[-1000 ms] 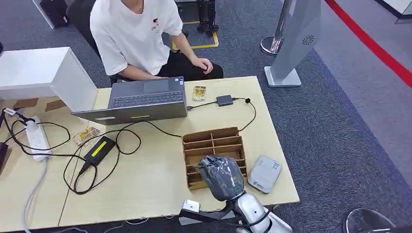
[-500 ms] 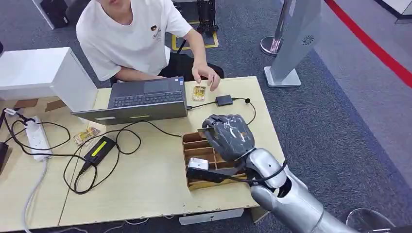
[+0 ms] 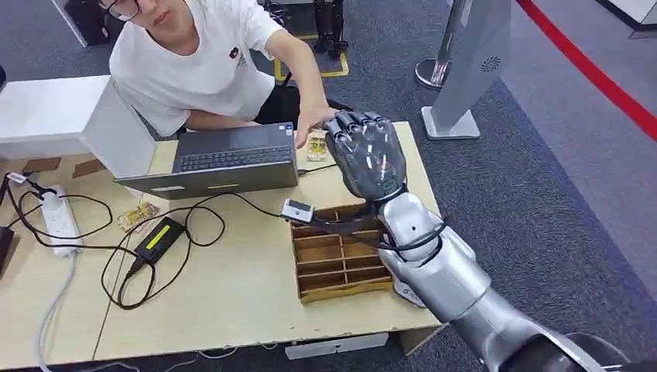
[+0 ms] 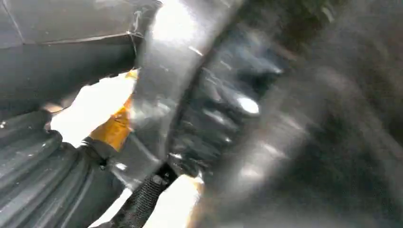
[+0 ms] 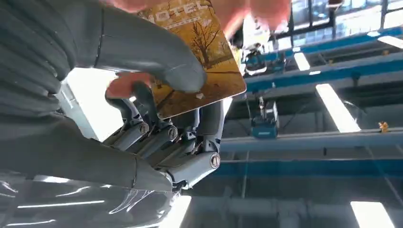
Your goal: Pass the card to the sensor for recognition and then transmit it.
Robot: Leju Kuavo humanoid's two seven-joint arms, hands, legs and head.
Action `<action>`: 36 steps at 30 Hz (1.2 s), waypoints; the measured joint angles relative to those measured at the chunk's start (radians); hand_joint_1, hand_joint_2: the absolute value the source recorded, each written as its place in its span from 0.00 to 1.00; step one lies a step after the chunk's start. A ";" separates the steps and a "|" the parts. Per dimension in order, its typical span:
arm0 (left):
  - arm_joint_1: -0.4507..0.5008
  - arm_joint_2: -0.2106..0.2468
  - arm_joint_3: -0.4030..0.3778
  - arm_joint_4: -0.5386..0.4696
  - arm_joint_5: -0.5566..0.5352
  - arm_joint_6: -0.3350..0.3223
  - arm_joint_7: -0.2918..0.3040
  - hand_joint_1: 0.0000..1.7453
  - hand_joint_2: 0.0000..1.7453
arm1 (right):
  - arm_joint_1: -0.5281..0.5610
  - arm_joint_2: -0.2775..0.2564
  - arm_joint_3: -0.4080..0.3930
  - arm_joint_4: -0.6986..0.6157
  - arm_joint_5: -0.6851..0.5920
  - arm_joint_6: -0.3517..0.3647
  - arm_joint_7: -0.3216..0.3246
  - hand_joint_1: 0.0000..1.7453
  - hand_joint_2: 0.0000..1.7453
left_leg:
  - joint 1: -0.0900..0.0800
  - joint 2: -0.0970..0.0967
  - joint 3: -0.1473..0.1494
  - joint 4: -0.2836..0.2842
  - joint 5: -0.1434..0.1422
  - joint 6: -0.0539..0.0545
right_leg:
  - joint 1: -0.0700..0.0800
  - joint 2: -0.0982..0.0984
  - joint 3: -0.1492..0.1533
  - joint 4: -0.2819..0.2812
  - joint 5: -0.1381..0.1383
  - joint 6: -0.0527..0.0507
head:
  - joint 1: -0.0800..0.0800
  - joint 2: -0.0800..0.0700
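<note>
My right hand [image 3: 366,155] is raised over the far side of the table, its back facing the head view. In the right wrist view a yellow-brown card [image 5: 204,61] printed "HOTEL" lies between my thumb [image 5: 142,47] and fingers [image 5: 157,137]. A person's fingers [image 5: 259,9] also touch its edge. From the head view the person's hand [image 3: 314,120] is over the card [image 3: 316,144], right beside my hand. A sliver of the white reader [image 3: 401,292] peeks from under my forearm. My left hand's ribbed cover [image 4: 43,161] shows in a blurred picture; its fingers are unreadable.
A wooden compartment organizer [image 3: 341,263] sits below my forearm. An open laptop [image 3: 232,159], a power adapter [image 3: 159,238] with looping cables, a power strip [image 3: 60,221] and another card [image 3: 138,215] lie to the left. The person sits behind the table's far edge.
My right arm rose from the table's near edge, passed over the organizer and reached the far side. The person leaned forward and brought a hand down to the card.
</note>
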 joint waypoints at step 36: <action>0.013 0.024 -0.014 0.006 0.071 -0.039 -0.114 0.00 1.00 | -0.022 -0.031 -0.170 0.216 0.122 -0.005 0.017 0.00 1.00 | 0.000 -0.002 -0.001 0.001 0.000 0.000 | -0.001 -0.001 -0.002 -0.001 0.001 0.001 | 0.000 0.000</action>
